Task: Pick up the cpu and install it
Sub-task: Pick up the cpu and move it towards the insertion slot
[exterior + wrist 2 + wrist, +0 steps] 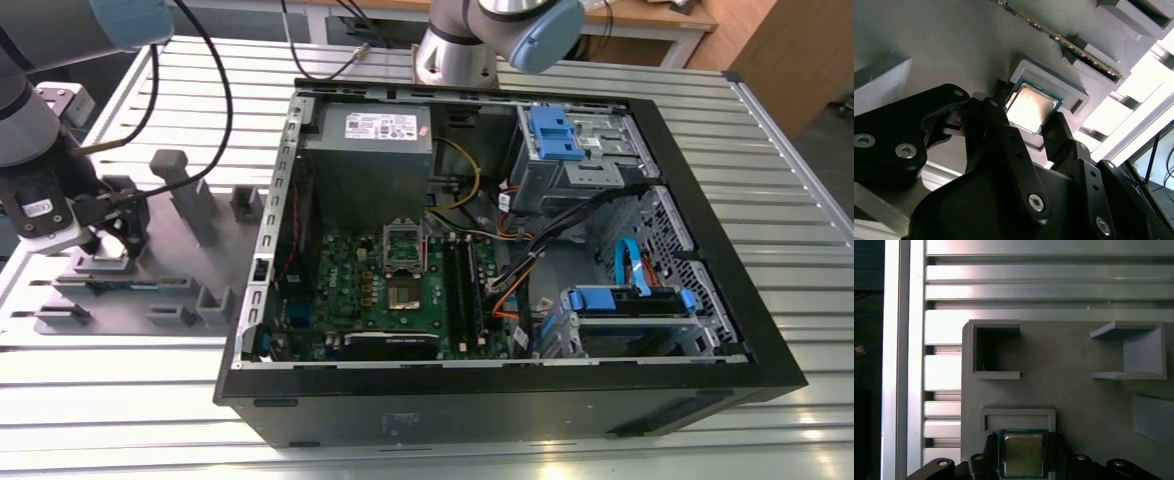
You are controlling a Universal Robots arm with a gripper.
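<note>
Fingers [997,107] clamped on opposite edges of the cpu [1024,454], which sat flat in its recess in the grey fixture plate [160,268], at the exterior view's left beside the computer case [534,400]. Judged: pick-up step, install not begun. Calls for a level, even grip.

you have a slotted aluminium table [787,320] bearing an open black computer case [441,405]. just beside the case, on the exterior view's left, a grey fixture plate [160,275] lies flat on the slats. the arm's base [454,62] stands at the case's far side.
</note>
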